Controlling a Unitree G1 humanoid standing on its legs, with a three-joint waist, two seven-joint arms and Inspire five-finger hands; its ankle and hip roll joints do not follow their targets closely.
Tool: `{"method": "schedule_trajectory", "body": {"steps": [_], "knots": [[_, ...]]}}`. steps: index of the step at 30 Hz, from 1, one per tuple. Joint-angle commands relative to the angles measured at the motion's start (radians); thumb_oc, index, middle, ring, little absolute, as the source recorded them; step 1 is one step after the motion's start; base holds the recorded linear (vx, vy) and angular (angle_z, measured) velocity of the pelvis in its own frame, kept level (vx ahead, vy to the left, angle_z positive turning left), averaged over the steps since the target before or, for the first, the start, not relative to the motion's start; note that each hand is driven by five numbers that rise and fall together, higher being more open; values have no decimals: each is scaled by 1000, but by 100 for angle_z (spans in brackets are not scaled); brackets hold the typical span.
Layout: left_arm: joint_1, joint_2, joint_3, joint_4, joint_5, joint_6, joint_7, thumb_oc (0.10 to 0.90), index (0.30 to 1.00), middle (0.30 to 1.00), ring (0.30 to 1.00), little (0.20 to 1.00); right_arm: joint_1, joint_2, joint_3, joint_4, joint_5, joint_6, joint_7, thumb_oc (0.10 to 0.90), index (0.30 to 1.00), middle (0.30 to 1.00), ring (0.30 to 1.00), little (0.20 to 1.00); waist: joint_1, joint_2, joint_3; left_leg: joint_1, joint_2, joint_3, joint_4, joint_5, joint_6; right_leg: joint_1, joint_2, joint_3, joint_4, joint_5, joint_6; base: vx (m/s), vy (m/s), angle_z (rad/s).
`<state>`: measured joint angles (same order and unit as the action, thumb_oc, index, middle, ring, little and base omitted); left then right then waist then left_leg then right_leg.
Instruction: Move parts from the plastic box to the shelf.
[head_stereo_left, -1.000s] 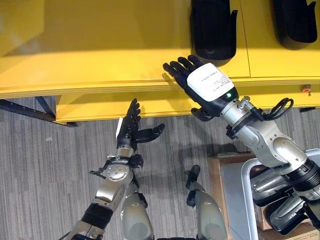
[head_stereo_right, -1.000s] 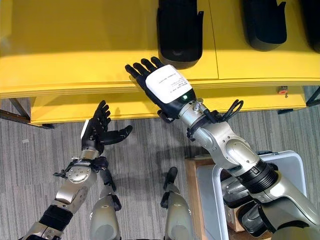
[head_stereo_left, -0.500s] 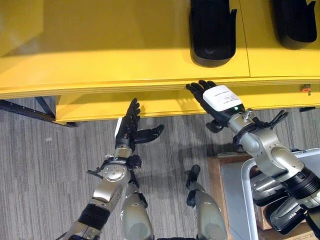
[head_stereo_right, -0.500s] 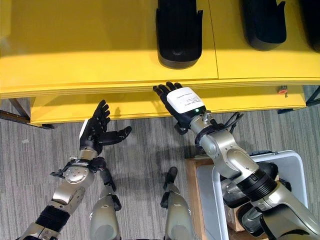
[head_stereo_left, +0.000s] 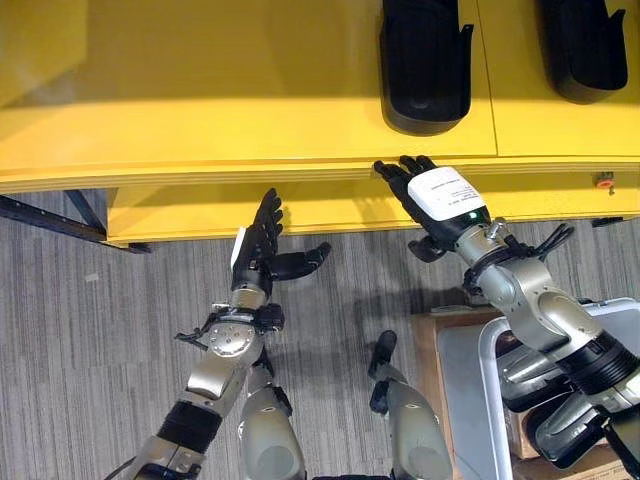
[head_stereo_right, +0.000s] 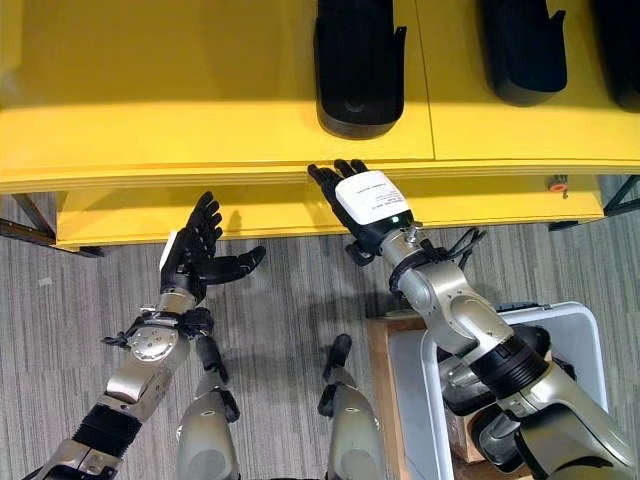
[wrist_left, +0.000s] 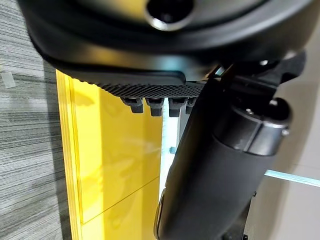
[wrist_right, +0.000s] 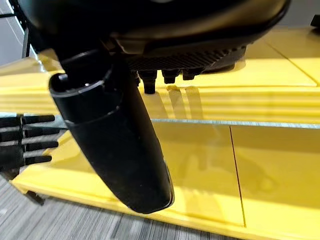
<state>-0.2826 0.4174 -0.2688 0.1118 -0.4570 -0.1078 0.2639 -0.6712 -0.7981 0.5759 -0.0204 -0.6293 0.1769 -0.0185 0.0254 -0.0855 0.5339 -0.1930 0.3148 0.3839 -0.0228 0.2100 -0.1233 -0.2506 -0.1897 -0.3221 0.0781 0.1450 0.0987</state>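
1. I see my right hand (head_stereo_left: 437, 195) at about 1 o'clock from centre in the left eye view, fingers straight and relaxed, holding nothing, its fingertips at the front edge of the yellow shelf (head_stereo_left: 200, 90).
2. My left hand (head_stereo_left: 262, 250) hangs over the grey floor (head_stereo_left: 80, 340) at about 9 o'clock, fingers straight with the thumb spread, empty, its fingers over the front of the shelf's lower tier.
3. One black part (head_stereo_left: 425, 62) lies on the shelf's top at 12 o'clock, directly beyond my right hand; a second black part (head_stereo_left: 585, 45) lies at 2 o'clock.
4. The plastic box (head_stereo_right: 560, 325) sits at 4 o'clock by my right arm, with more black parts (head_stereo_left: 560, 420) inside it.
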Motion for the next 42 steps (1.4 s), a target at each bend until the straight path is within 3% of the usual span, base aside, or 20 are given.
{"method": "schedule_trajectory", "body": {"steps": [1, 9, 15, 22, 33, 42], "knots": [[-81, 25, 28, -90, 30, -61, -27, 900, 1000, 1000, 1000, 1000, -209, -24, -68, 41, -72, 76, -68, 900, 1000, 1000, 1000, 1000, 1, -26, -28, 5, 36, 2, 48, -57, -48, 33, 30, -31, 55, -122, 10, 0, 0, 0], [-101, 19, 34, -86, 32, -52, -25, 900, 1000, 1000, 1000, 1000, -240, -14, -91, 31, -36, 68, -108, 900, 1000, 1000, 1000, 1000, -3, -23, -29, 2, 37, 4, 50, -57, -49, 25, 26, -29, 62, -122, 12, 0, 0, 0], [-112, 7, 40, -93, 36, -34, -10, 900, 1000, 1000, 1000, 1000, -191, -20, -145, -79, -66, 104, -24, 900, 1000, 1000, 1000, 1000, -22, -25, -29, 5, 36, 12, 50, -62, -49, 18, 27, -17, 63, -122, 15, 0, 0, 0], [-115, 10, 42, -98, 36, -27, -13, 900, 1000, 1000, 1000, 1000, -189, -12, -129, -4, -77, 140, -20, 900, 1000, 1000, 1000, 1000, -18, -23, -24, 1, 37, 11, 53, -60, -48, 17, 23, -21, 66, -123, 12, 0, 0, 0], [-146, 18, 42, -81, 21, -16, -16, 900, 1000, 1000, 1000, 1000, -215, -1, -100, 85, -85, 151, -2, 900, 1000, 1000, 1000, 1000, -17, -27, -23, 0, 40, 15, 51, -54, -51, 14, 22, -25, 64, -118, 13, 0, 0, 0], [-166, 21, 44, -73, 20, 1, -23, 900, 1000, 1000, 1000, 1000, -218, 2, -103, 104, -89, 135, -54, 900, 1000, 1000, 1000, 1000, -18, -34, -27, 1, 43, 18, 47, -52, -53, 15, 24, -26, 60, -116, 13, 0, 0, 0]]}}
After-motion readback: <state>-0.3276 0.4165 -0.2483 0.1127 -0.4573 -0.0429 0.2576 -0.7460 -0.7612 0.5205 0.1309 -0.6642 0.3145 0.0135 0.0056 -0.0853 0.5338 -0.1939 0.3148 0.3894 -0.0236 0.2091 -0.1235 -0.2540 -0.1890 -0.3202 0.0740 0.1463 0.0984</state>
